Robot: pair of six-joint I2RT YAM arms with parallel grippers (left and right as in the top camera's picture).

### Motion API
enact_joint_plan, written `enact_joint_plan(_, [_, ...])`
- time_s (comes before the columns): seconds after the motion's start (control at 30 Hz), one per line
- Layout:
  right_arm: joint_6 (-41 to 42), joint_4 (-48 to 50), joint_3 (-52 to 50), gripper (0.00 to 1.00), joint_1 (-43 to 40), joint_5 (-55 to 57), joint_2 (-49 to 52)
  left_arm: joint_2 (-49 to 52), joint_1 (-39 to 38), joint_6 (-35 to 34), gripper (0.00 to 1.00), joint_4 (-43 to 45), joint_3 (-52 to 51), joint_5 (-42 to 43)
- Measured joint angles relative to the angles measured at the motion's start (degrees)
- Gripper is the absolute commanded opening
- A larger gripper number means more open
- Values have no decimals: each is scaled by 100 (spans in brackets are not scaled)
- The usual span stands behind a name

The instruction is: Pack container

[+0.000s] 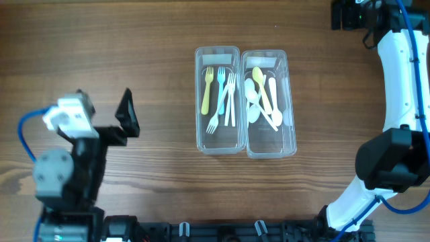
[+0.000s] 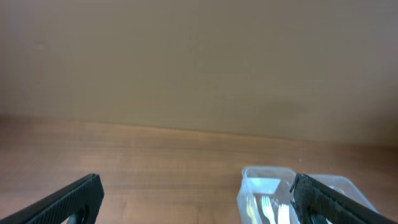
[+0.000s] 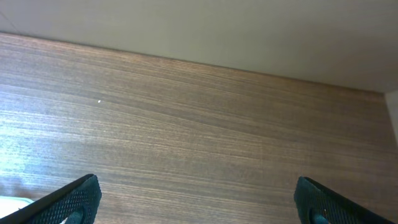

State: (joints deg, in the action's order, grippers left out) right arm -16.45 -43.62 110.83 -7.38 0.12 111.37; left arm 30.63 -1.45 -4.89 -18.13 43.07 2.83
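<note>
Clear rectangular plastic tubs (image 1: 218, 149), centre frame, are filled with pastel plastic forks (image 1: 219, 94) and spoons (image 1: 263, 99); left gripper (image 2: 196, 205) and right gripper (image 3: 196, 200) are held wide open, empty. Packing is judged done; no pick is needed.

You get bare table (image 1: 121, 47) around the left tub (image 1: 218, 140) and right tub (image 1: 270, 144), set side by side; the right arm (image 1: 403, 81) stands off their right flank.
</note>
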Motion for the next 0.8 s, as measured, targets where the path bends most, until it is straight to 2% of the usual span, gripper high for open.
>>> enact_joint_plan(0.1, [0,0,0,100,0,-2,0,-474,0,-175,100,330,-820,0])
enact_joint_plan(0.3, [0,0,0,100,0,0,0,-1287,0,-584,100,428,-1775,-2])
enact_joint_plan(0.8, [0,0,-2,100,0,0,0,-2682,0,-1228,100,450,-3082,-2])
